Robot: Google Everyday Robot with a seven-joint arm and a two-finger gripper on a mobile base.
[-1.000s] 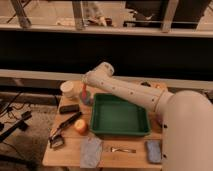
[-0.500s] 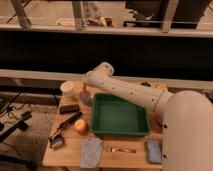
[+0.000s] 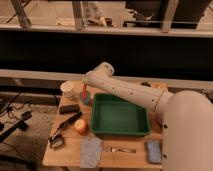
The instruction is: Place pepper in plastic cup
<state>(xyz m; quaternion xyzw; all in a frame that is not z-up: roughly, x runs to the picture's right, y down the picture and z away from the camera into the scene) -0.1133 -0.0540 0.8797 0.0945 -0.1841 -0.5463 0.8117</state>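
My gripper (image 3: 84, 88) is at the back left of the wooden table, at the end of the white arm that reaches in from the right. It is part open by the slim red-orange pepper (image 3: 85, 92), which is upright just above the small blue-grey plastic cup (image 3: 86, 99). The cup stands between the white tub and the green tray. The lower end of the pepper is at the cup's mouth; I cannot tell whether it touches the cup.
A white round tub (image 3: 70, 89) stands left of the cup. A green tray (image 3: 120, 118) fills the middle. A round orange fruit (image 3: 81, 127), a black bar (image 3: 69, 108), a brush (image 3: 62, 132), a blue-grey cloth (image 3: 91, 151), a metal utensil (image 3: 122, 149) and a blue sponge (image 3: 153, 150) lie around.
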